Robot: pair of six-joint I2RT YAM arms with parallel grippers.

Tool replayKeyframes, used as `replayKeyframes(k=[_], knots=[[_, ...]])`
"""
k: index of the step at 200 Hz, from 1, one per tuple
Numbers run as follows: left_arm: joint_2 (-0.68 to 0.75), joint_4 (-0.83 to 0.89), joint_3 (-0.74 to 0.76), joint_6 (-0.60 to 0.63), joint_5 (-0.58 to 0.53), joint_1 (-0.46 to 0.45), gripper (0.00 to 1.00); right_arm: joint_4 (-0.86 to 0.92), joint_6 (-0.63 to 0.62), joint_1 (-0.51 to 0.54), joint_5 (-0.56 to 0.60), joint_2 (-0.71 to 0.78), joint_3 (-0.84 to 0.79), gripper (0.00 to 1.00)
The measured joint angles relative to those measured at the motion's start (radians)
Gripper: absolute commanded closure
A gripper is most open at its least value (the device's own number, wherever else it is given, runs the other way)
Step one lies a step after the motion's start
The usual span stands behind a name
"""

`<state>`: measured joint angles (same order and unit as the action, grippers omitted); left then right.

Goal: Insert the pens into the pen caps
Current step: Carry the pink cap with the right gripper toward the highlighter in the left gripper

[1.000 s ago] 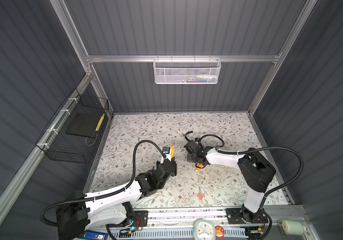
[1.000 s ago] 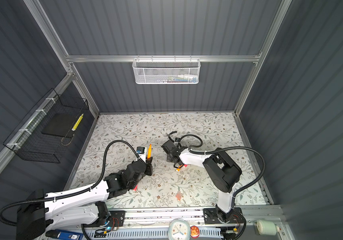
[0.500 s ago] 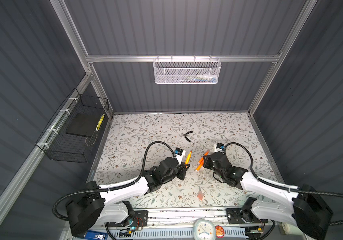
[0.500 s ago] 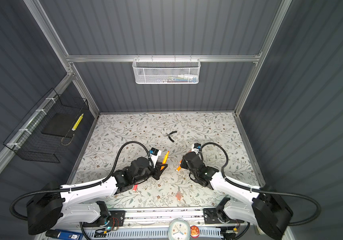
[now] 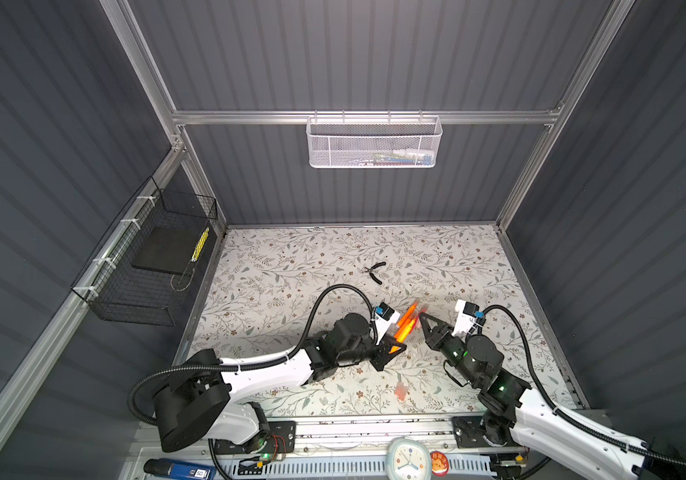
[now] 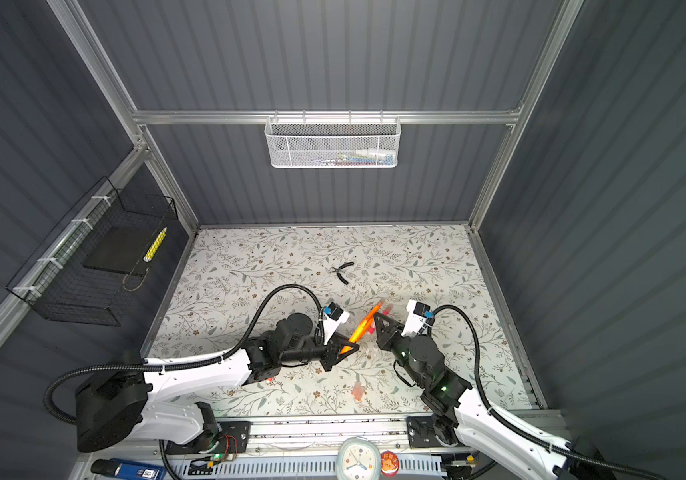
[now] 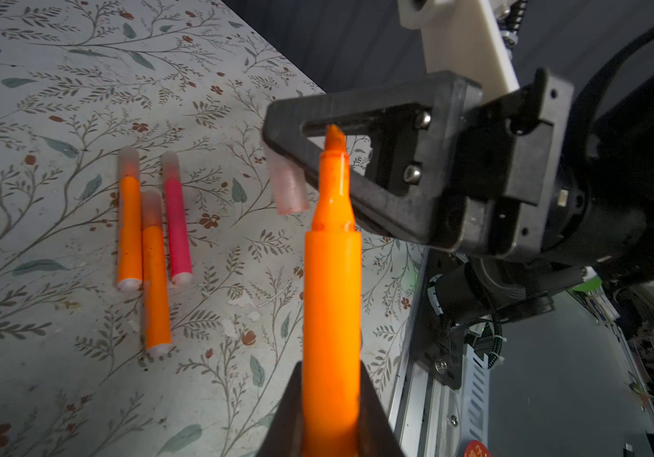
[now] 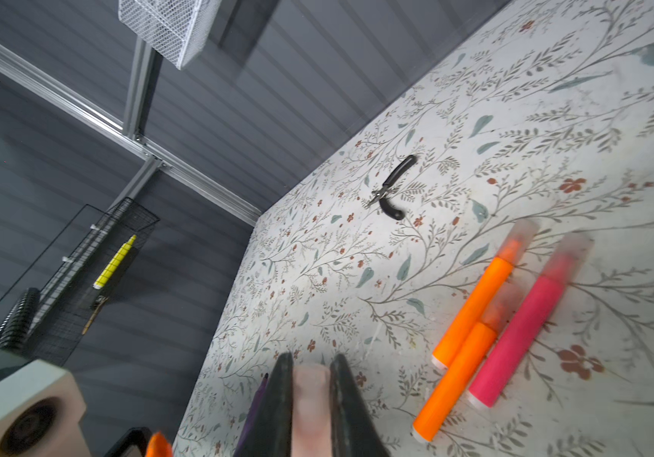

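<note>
The left end effector (image 7: 331,399) grips an orange pen (image 7: 332,285), tip bare; the right end effector (image 8: 309,380) pinches a pinkish pen cap (image 7: 289,190) just beside it. Best to line the cap mouth up with the tip, then push straight.

Blue device (image 5: 175,469) label: "50"; red badge (image 5: 439,462) characters unreadable.

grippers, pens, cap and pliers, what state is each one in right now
left gripper, shut on orange pen
orange pen, uncapped, tip bare, not yet in the cap
right gripper, shut on pen cap
pen cap, empty, pinched between the jaws
three loose pens, capped, lying side by side
pliers, lying flat, handles spread
</note>
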<state>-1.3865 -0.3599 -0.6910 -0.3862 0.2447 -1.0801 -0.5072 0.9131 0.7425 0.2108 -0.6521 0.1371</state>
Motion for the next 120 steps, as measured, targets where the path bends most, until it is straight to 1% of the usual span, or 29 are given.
replayKeyframes(k=[23, 49, 73, 96, 120], knots=[[-0.006, 0.001, -0.003, 0.010, 0.007, -0.013, 1.00, -0.117, 0.016, 0.000, -0.036, -0.036, -0.035, 1.00], [-0.011, 0.003, -0.004, 0.010, 0.007, -0.012, 1.00, -0.243, 0.034, 0.000, -0.079, -0.111, -0.053, 1.00], [-0.011, 0.005, -0.004, 0.010, -0.010, -0.012, 1.00, -0.364, 0.046, 0.000, -0.092, -0.161, -0.082, 1.00], [-0.010, 0.006, -0.004, 0.010, -0.040, -0.012, 1.00, -0.387, 0.055, 0.000, -0.070, -0.153, -0.107, 1.00], [0.001, 0.008, -0.002, 0.010, -0.067, -0.012, 1.00, -0.353, 0.056, 0.000, -0.040, -0.092, -0.108, 1.00]])
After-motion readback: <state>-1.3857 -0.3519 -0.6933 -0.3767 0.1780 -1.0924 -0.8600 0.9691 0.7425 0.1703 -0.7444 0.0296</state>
